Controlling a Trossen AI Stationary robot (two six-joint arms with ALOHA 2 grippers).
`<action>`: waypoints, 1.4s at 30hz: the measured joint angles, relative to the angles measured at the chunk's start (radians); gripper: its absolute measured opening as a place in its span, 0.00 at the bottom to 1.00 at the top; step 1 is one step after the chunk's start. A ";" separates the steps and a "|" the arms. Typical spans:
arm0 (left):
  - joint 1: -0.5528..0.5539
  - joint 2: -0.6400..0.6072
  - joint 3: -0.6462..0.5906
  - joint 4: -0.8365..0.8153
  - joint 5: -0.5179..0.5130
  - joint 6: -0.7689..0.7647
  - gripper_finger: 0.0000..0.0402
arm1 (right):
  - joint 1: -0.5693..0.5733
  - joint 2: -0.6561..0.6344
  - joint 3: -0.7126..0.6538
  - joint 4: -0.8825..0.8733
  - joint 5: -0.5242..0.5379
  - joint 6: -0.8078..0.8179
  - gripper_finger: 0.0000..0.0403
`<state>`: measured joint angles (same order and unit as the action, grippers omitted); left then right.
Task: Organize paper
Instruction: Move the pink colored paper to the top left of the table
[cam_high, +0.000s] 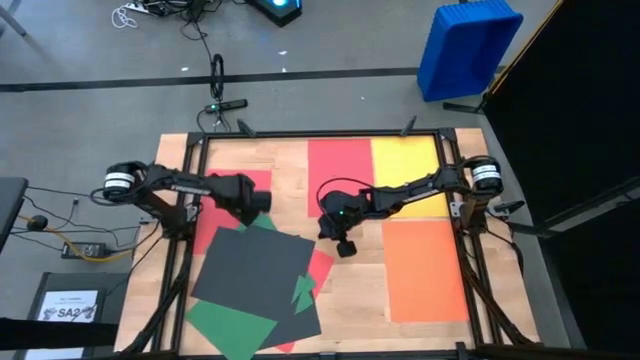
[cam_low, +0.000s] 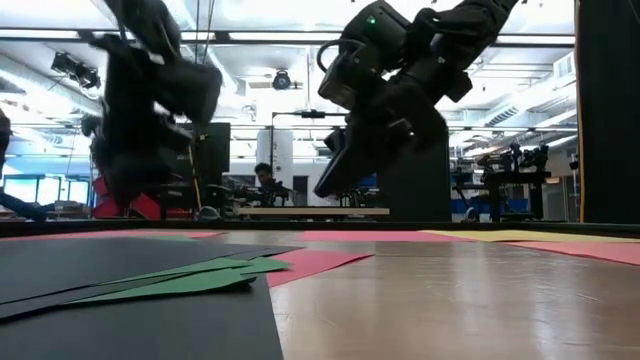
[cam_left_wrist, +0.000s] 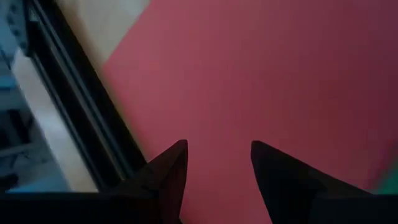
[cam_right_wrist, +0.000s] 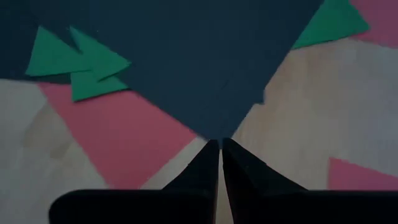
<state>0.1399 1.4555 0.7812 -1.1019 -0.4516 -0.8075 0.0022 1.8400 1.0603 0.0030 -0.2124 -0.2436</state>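
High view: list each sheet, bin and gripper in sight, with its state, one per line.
left gripper: open, empty, over a red sheet
right gripper: shut, empty, above bare wood
red sheet by the far edge: flat, laid square
yellow sheet: flat, beside it, partly under the right arm
orange sheet: flat, laid square
dark grey sheets: askew, overlapping
green sheets: askew, in the pile
blue bin: on the floor, tilted

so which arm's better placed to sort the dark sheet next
Probably right: its shut end effector sits at the dark sheet's corner. The left end effector, open, hangs over red paper.
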 joint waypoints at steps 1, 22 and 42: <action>0.037 0.000 -0.016 0.036 0.006 0.032 0.40 | -0.007 0.000 0.001 0.000 -0.001 0.000 0.00; 0.412 0.016 -0.121 0.668 0.261 0.647 0.40 | -0.350 0.027 0.184 0.008 -0.071 0.077 0.08; 0.492 0.012 0.000 0.581 0.261 0.771 0.40 | -0.390 0.410 0.653 -0.247 -0.172 0.181 0.53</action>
<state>0.6319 1.4673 0.7809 -0.5207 -0.1909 -0.0369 -0.3876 2.2502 1.7133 -0.2438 -0.3844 -0.0630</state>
